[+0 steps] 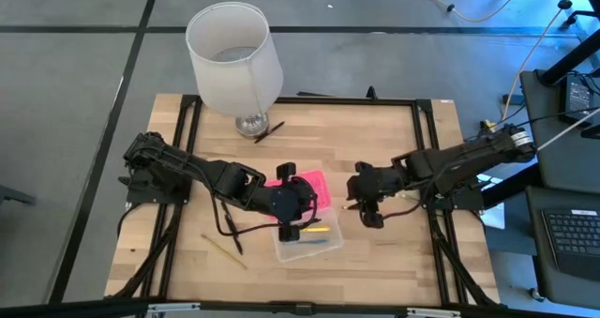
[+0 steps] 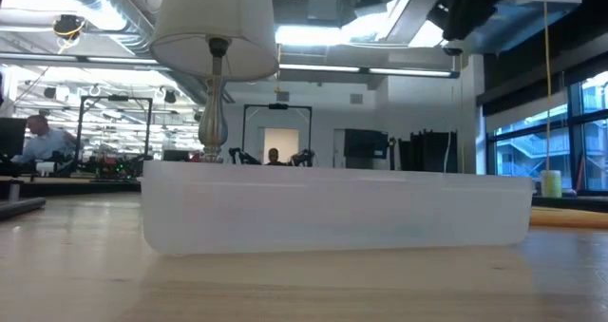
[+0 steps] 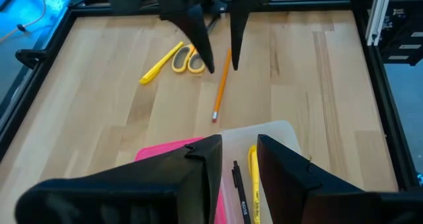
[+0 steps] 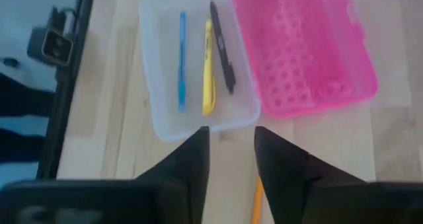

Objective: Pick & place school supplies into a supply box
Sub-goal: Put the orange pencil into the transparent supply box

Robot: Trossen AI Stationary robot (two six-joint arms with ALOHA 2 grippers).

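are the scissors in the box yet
No, the scissors lie on the bare table, apart from the box.

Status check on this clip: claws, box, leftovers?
Left claw open over supply box. Right claw open, above orange pencil. Three pens boxed; scissors remain on table.

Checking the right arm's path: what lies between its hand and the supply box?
In the right wrist view, only bare wood separates the right hand from the supply box; an orange pencil lies beneath the hand.
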